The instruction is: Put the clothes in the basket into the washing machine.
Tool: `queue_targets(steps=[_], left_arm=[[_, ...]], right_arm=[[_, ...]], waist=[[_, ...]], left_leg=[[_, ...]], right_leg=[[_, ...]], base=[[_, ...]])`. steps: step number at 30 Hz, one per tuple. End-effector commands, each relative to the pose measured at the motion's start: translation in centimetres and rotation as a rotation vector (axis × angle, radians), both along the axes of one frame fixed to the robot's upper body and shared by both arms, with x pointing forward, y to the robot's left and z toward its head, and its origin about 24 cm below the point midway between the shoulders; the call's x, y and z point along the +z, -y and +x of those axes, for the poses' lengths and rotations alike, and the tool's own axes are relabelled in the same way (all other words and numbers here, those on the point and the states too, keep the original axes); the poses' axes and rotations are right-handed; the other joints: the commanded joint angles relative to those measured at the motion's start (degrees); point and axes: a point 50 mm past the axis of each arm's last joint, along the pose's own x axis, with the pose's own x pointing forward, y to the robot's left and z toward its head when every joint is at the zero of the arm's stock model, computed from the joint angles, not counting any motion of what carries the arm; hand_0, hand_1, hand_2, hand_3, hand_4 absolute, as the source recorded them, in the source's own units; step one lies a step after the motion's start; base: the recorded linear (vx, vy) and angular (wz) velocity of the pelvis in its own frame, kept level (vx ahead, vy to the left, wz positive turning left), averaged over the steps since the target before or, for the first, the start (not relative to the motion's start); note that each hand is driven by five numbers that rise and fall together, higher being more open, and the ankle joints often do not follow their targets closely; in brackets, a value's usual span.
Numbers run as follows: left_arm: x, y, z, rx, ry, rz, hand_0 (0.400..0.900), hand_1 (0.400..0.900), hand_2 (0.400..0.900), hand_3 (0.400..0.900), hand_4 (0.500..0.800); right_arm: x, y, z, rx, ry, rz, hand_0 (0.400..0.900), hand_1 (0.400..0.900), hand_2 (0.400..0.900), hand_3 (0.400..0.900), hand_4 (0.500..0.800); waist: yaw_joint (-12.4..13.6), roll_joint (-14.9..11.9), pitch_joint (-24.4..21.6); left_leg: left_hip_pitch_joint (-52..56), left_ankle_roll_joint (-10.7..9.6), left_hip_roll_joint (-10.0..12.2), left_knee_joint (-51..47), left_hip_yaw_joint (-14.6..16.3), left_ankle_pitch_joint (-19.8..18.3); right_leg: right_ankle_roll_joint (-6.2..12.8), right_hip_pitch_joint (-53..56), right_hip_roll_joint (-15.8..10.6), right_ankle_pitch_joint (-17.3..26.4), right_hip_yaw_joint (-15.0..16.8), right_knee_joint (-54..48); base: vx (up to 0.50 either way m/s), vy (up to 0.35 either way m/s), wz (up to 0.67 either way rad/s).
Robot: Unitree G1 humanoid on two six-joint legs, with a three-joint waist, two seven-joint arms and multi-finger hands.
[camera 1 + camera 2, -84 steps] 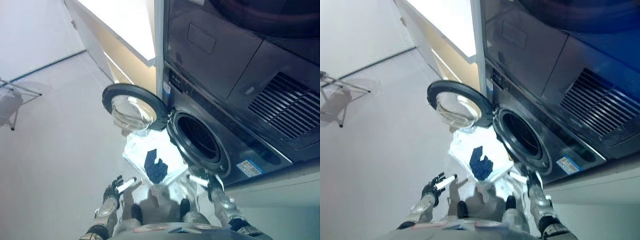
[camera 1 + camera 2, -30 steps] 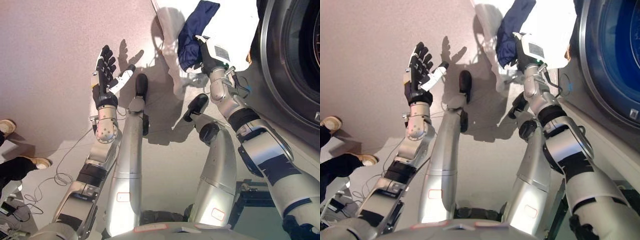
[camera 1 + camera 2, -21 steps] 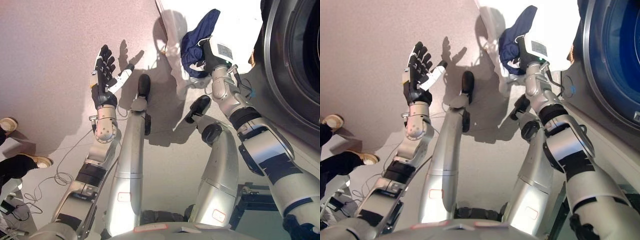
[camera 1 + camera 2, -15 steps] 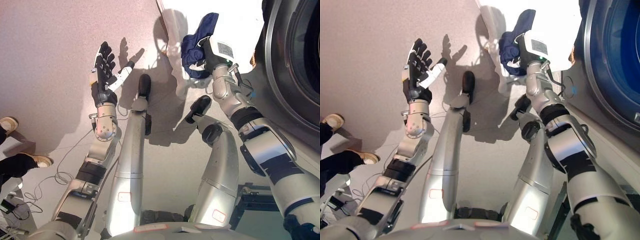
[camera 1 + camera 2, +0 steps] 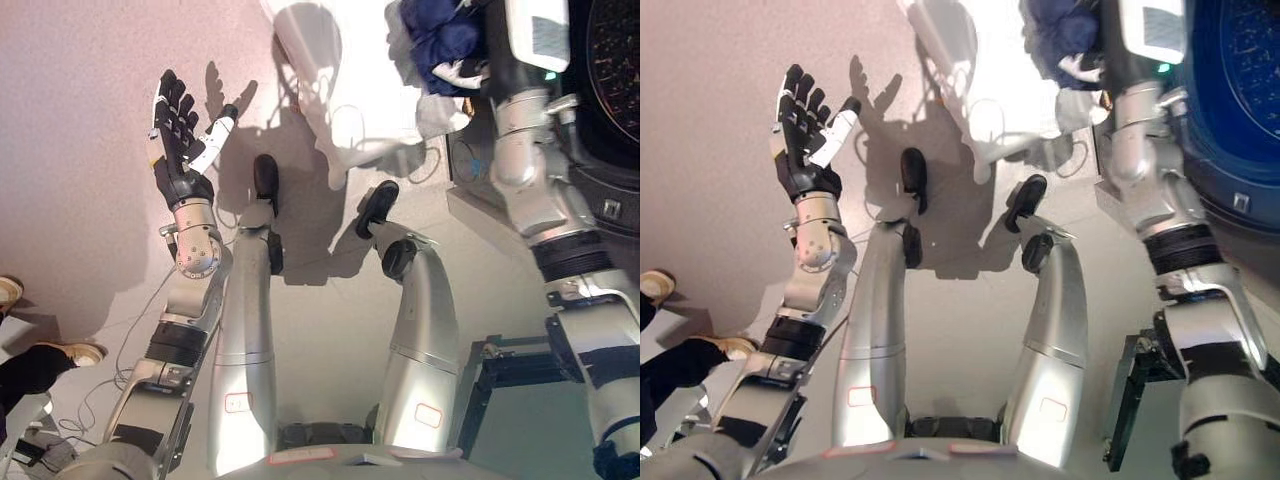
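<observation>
A navy blue garment (image 5: 437,35) hangs bunched at the top of the view, with my right hand (image 5: 473,68) shut on it. It is held above the white laundry basket (image 5: 335,85) on the floor, close to the left of the washing machine's round opening (image 5: 618,55). The dark front of the washing machine (image 5: 600,175) fills the right edge. My left hand (image 5: 176,135) is raised far to the left over bare floor, open with its fingers spread and holding nothing. What else lies in the basket is hidden from here.
A person's shoes (image 5: 48,357) show at the lower left edge beside loose cables. A dark metal frame (image 5: 500,368) stands on the floor at the lower right, below the machine. The pale floor (image 5: 80,150) stretches away to the left.
My right hand has lifted the navy garment up out of the basket and right, toward the machine's opening. The view has shifted too. My left hand stays raised and open.
</observation>
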Motion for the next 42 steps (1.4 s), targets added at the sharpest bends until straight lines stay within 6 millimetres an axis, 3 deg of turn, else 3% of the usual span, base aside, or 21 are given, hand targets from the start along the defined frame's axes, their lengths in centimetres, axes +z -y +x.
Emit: queue_targets(steps=[1, 7, 8, 9, 11, 12, 15, 24, 30, 37, 42], left_arm=[[-1.1, -1.3, -2.1, 0.060, 0.020, 0.022, 0.900, 0.900, 0.900, 0.900, 0.800], [-1.5, -1.7, -2.4, 0.060, 0.007, 0.040, 0.900, 0.900, 0.900, 0.900, 0.800], [-1.6, -1.7, -2.5, 0.048, 0.003, 0.059, 0.900, 0.900, 0.900, 0.900, 0.800], [-1.6, -1.8, -2.5, 0.051, 0.004, 0.052, 0.900, 0.900, 0.900, 0.900, 0.800], [-1.6, -1.7, -2.4, 0.028, -0.002, 0.078, 0.900, 0.900, 0.900, 0.900, 0.800], [-1.6, -1.8, -2.4, 0.033, 0.000, 0.068, 0.900, 0.900, 0.900, 0.900, 0.800], [-1.7, -1.5, -2.2, 0.002, -0.006, 0.081, 0.900, 0.900, 0.900, 0.900, 0.800], [-1.5, -0.8, -1.7, -0.046, -0.007, 0.076, 0.900, 0.900, 0.900, 0.900, 0.800], [-0.9, -0.3, -1.5, -0.075, 0.020, 0.054, 0.900, 0.900, 0.900, 0.900, 0.800], [-1.1, -0.6, -1.4, -0.066, 0.001, 0.023, 0.900, 0.900, 0.900, 0.900, 0.800], [-0.8, -1.0, -1.4, -0.045, 0.002, 0.033, 0.900, 0.900, 0.900, 0.900, 0.800]], right_arm=[[0.1, 0.7, -1.5, -0.038, 0.100, -0.061, 0.400, 0.400, 0.400, 0.400, 0.500], [1.7, 4.8, -1.7, -0.298, 0.098, -0.281, 0.400, 0.400, 0.400, 0.400, 0.500], [2.1, 5.8, -1.5, -0.385, 0.062, -0.392, 0.400, 0.400, 0.400, 0.400, 0.500], [2.3, 5.6, -1.3, -0.383, 0.066, -0.398, 0.400, 0.400, 0.400, 0.400, 0.500], [2.3, 6.7, -0.4, -0.524, -0.033, -0.604, 0.400, 0.400, 0.400, 0.400, 0.500], [2.6, 6.3, -0.1, -0.521, -0.027, -0.614, 0.400, 0.400, 0.400, 0.400, 0.500], [2.2, 8.1, 1.1, -0.710, -0.183, -0.849, 0.400, 0.400, 0.400, 0.400, 0.500], [-0.2, 7.7, 3.6, -0.837, -0.438, -1.101, 0.400, 0.400, 0.400, 0.400, 0.500], [-0.8, 9.4, 3.2, -0.940, -0.540, -1.119, 0.400, 0.400, 0.400, 0.400, 0.500], [-0.4, 12.4, 1.5, -1.095, -0.606, -0.951, 0.400, 0.400, 0.400, 0.400, 0.500], [0.5, 12.2, 1.5, -1.072, -0.535, -0.866, 0.400, 0.400, 0.400, 0.400, 0.500]], waist=[[-0.08, -1.85, -9.29], [0.12, -2.25, -10.20], [0.66, -2.52, -10.53], [0.43, -2.31, -10.46], [1.43, -2.73, -10.83], [1.00, -2.40, -10.77], [1.99, -2.39, -11.27], [2.76, -1.21, -12.41], [3.77, -0.61, -12.68], [4.20, -0.50, -12.76], [3.41, -0.61, -13.01]], left_leg=[[-0.94, -0.75, -0.39, 1.23, -2.07, -6.99], [-0.57, -0.92, 0.15, 0.42, -2.06, -6.98], [-0.38, -1.01, 0.26, 0.22, -1.83, -6.98], [-0.35, -1.01, 0.34, 0.22, -1.77, -7.01], [-0.18, -1.18, 0.52, -0.01, -1.60, -7.01], [-0.16, -1.19, 0.61, -0.01, -1.54, -7.05], [-0.22, -1.41, 0.68, -0.25, -1.40, -6.94], [-0.59, -1.83, 0.54, -0.77, -1.83, -6.62], [-1.04, -1.85, 0.29, -0.89, -1.78, -6.30], [-0.94, -2.07, 0.38, -1.35, -1.74, -5.73], [-0.63, -2.09, 0.53, -1.34, -1.48, -5.85]], right_leg=[[6.65, -4.81, 1.45, 0.92, 0.89, -0.61], [6.88, -4.71, 1.64, 0.89, 0.95, -1.02], [6.90, -4.55, 1.65, 0.92, 0.91, -1.14], [6.90, -4.56, 1.73, 0.97, 0.96, -1.18], [6.94, -4.44, 1.70, 0.90, 0.91, -1.31], [6.94, -4.46, 1.80, 0.93, 0.96, -1.35], [6.93, -4.39, 1.74, 0.74, 0.85, -1.57], [6.69, -4.76, 1.49, 0.23, 0.55, -1.50], [6.59, -5.31, 1.26, -0.19, 0.57, -0.87], [6.39, -5.59, 1.14, -0.17, 0.63, -0.35], [6.19, -5.29, 1.73, 0.14, 0.76, -0.44]], base=[[0.00, -0.012, -0.08], [0.00, -0.006, -0.06], [0.00, 0.009, -0.08], [-0.01, -0.002, -0.07], [0.00, -0.012, -0.05], [0.00, -0.016, -0.04], [0.00, 0.000, 0.00], [0.01, -0.025, 0.06], [0.01, -0.013, 0.05], [0.00, 0.000, -0.01], [0.00, -0.004, -0.07]])
